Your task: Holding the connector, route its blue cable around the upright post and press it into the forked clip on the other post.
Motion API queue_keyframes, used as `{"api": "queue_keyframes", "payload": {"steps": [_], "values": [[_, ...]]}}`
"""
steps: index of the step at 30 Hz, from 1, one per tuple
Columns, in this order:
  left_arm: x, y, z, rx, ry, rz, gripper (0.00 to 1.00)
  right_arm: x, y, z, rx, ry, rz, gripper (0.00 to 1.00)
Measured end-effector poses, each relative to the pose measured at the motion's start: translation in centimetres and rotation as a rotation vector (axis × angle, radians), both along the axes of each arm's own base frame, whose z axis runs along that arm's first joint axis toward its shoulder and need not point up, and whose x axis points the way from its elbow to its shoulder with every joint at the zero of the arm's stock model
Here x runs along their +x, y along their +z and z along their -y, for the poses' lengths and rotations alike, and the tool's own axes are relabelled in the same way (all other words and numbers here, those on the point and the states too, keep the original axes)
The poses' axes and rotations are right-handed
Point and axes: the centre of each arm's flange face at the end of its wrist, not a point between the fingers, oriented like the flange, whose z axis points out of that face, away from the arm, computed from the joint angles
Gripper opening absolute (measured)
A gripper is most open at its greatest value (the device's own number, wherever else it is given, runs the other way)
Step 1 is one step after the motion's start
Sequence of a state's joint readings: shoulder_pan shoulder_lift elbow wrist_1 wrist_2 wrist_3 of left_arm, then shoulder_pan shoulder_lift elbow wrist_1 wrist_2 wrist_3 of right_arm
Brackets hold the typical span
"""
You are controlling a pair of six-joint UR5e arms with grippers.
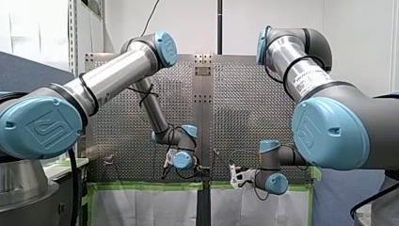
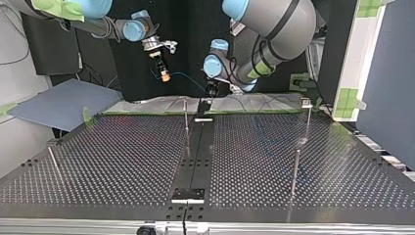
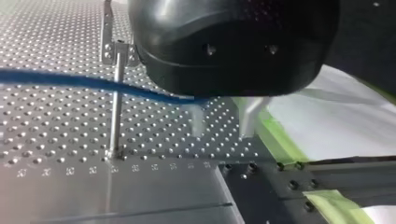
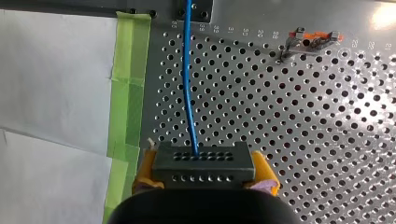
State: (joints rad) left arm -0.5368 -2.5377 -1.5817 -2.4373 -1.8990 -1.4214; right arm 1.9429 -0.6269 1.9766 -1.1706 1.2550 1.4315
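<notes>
My right hand (image 4: 205, 173) grips a black rectangular plastic connector (image 4: 204, 163), pierced by two rows of holes, between its yellow pads (image 4: 267, 173). The connector's thin, glossy blue cable (image 4: 187, 84) runs toward 12 o'clock over the perforated metal tabletop (image 4: 303, 140). Farther off, my left hand (image 3: 222, 122) stands open, and the cable reaches one of its pale fingers (image 3: 196, 120). A slim upright metal post (image 3: 116, 102) stands at that hand's 9 o'clock.

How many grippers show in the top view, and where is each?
2. My right gripper hangs at the view's upper left, shut on the connector. My left gripper hangs near the top middle. No others appear hidden.
</notes>
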Motion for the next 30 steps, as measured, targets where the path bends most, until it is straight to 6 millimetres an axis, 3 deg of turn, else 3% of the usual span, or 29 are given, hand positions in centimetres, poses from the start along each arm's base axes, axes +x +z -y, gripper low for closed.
{"api": "queue_keyframes", "payload": {"steps": [17,30], "values": [[1.2,0.1,-1.4,-0.11,0.082,-0.002,0.0,-0.6,0.0,0.5,0.006,-0.024,0.01,0.0],[1.2,0.0,-1.1,-0.126,0.033,-0.014,0.0,-1.1,0.1,1.1,0.01,-0.047,0.02,0.0]]}}
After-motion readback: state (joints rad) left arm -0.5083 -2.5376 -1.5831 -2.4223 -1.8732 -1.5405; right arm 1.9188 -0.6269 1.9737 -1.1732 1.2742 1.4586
